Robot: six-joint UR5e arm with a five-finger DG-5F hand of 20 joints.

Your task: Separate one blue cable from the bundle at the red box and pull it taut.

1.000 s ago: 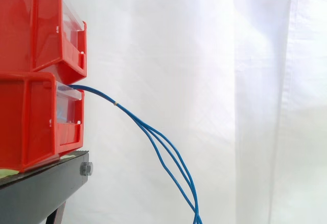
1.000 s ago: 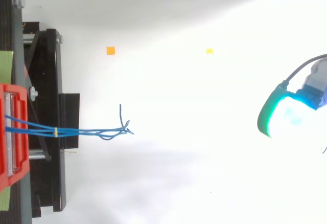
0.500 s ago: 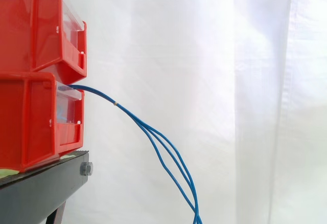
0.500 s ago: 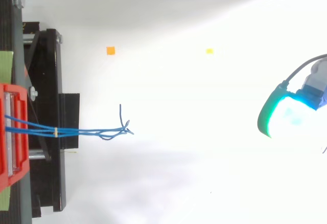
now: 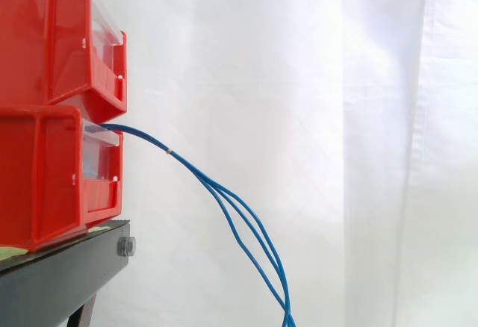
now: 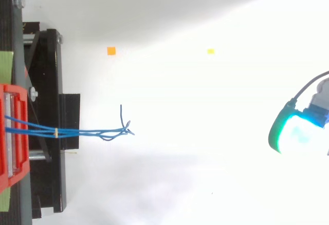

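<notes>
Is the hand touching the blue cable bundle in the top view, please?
No, the hand lies far right of the blue cable bundle.

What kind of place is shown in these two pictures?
Probably a robot test cell or laboratory. Stacked red plastic bins stand on a black metal stand before a plain white curtain, a bundle of thin blue cables hangs from the lower bin, and a glowing robot hand hovers to one side.

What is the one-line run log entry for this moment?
contact: none | hand: top view's right edge, far from bundle | blue cable bundle: slack, hanging from lower red bin, tied by pale band
</notes>
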